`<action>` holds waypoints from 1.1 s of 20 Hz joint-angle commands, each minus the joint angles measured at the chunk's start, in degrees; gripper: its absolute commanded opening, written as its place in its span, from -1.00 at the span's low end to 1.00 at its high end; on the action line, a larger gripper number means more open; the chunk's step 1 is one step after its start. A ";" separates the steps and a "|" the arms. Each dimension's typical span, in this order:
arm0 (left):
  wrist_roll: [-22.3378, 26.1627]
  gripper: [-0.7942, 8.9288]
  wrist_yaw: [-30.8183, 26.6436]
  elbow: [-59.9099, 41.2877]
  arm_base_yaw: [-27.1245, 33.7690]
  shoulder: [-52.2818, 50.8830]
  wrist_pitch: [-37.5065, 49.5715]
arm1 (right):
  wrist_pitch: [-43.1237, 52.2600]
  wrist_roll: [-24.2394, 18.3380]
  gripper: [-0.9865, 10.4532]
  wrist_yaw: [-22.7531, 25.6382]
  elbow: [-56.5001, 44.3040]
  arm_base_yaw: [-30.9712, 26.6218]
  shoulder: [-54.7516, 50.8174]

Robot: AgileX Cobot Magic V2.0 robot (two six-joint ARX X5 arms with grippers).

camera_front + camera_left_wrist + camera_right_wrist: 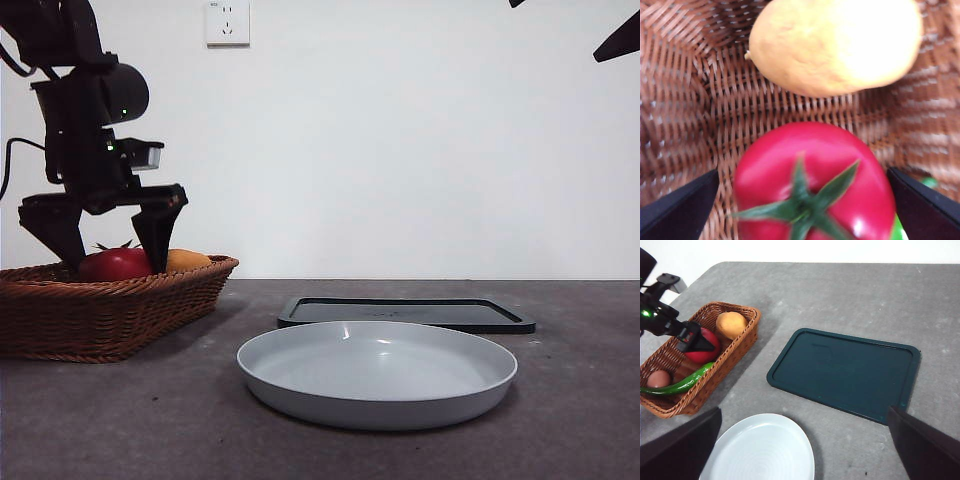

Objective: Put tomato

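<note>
Wicker forms the basket (pixel 110 305) at the left edge of the table (pixel 580 400) in the front view, and the tomato (pixel 115 264) sits inside it, its red crown showing above the rim with an orange-yellow fruit (pixel 188 259) near it on the side toward the grey plate (pixel 377 372). The left gripper (pixel 104 238) hangs over the basket with its jaws spread wide, one tip on each side of the tomato and lowered to about rim level; nothing is gripped. A dark tray (pixel 405 313) lies just behind the plate.

From the left wrist, the tomato (pixel 812 185) fills the gap between the two open jaws, green stem (pixel 802 202) facing the camera, with clear weave visible between only one jaw and the skin. The orange-yellow fruit (pixel 837 42) lies just beyond it.

From the right wrist, the right gripper (pixel 800 447) waits well away from the basket (pixel 695 357), above the plate (pixel 760 450), jaws wide apart and empty. The tomato (pixel 702 350) lies mid-basket, beside a green pepper (pixel 682 382) and a brownish egg-like item (pixel 659 379).

Glossy skin suggests the tomato will be slippery and possibly soft, so I judge a gentle closure across its widest girth, below the stem, safest.
</note>
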 commanded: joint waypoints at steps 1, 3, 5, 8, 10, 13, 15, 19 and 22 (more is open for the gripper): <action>0.76 0.76 0.70 1.49 -0.11 2.97 0.63 | 0.55 -0.24 0.13 -0.07 0.87 0.20 0.42; 0.76 0.76 2.10 1.49 -0.13 3.91 1.14 | 0.55 -0.24 0.13 -0.07 0.87 0.20 0.42; 0.74 0.68 2.40 1.49 -0.13 4.52 2.08 | 0.55 -0.24 0.13 -0.07 0.87 0.20 0.42; 0.68 0.13 2.40 1.51 -0.13 4.52 2.97 | 0.55 -0.24 0.13 -0.09 0.87 0.20 0.42; 0.31 -0.08 2.43 2.10 -0.13 4.42 2.12 | 0.52 -0.24 0.13 -0.09 0.87 0.20 0.42; -0.04 -0.09 2.47 5.11 -0.22 4.28 -2.32 | 0.55 -0.24 0.13 -0.07 0.87 0.20 0.42; -2.49 -0.09 3.21 8.70 -0.37 3.91 -7.30 | 0.55 -0.24 0.13 -0.07 0.87 0.20 0.42; -7.17 -0.09 14.36 16.17 -1.70 1.99 -17.66 | 0.55 -0.24 0.13 -0.09 0.87 0.20 0.42; -7.32 -0.09 18.78 16.92 -6.14 -0.85 -21.46 | 0.55 -0.24 0.13 -0.09 0.87 0.20 0.42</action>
